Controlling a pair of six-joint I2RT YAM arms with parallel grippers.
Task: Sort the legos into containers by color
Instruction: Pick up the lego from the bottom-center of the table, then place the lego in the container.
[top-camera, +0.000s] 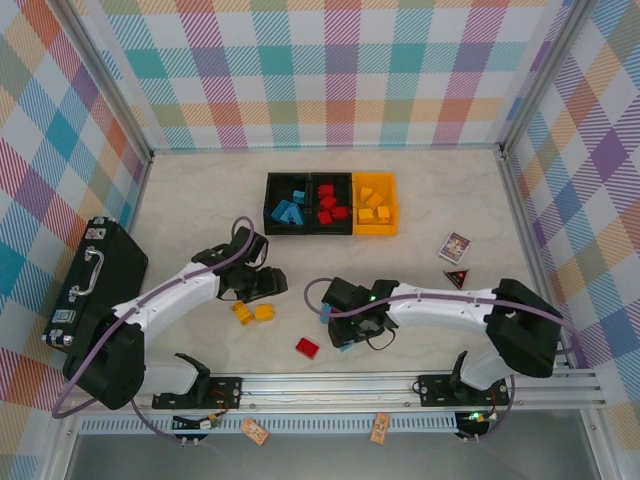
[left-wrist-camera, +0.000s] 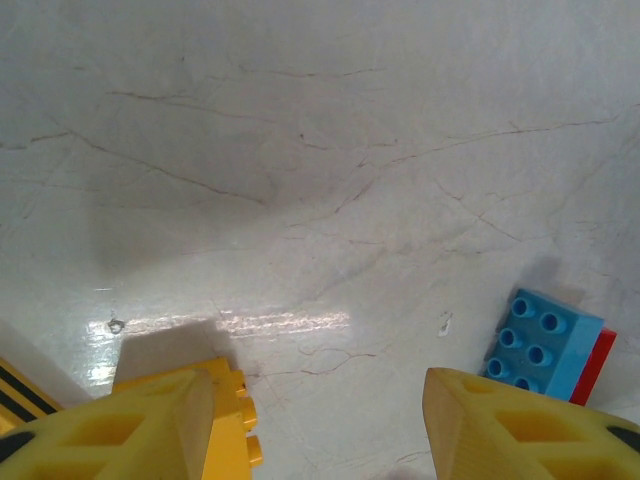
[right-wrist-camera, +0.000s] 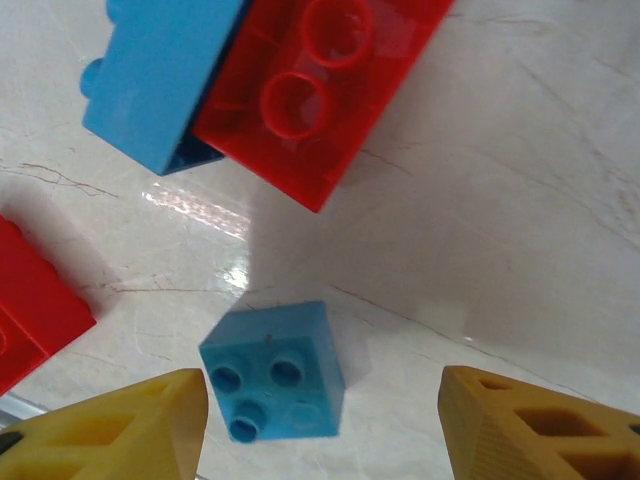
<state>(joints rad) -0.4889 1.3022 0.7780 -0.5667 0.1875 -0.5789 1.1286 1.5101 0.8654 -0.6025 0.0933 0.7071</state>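
The containers (top-camera: 331, 176) stand in a row at the back: a black bin of blue legos, a black bin of red legos, and a yellow-orange bin of yellow ones. My left gripper (left-wrist-camera: 320, 400) is open low over the table, with a yellow lego (left-wrist-camera: 228, 415) below, near its left finger. Another yellow lego (top-camera: 264, 312) lies beside that one. My right gripper (right-wrist-camera: 325, 400) is open around a small blue lego (right-wrist-camera: 275, 370), which lies nearer its left finger. A blue and a red lego (right-wrist-camera: 300, 90) lie side by side just beyond. A loose red lego (top-camera: 307, 347) rests near the front.
A black suitcase (top-camera: 95, 285) with a handle lies at the left edge. A small card (top-camera: 455, 246) and a dark triangular piece (top-camera: 457, 277) sit at the right. Checkered walls close in the table on three sides, and a metal rail runs along the front.
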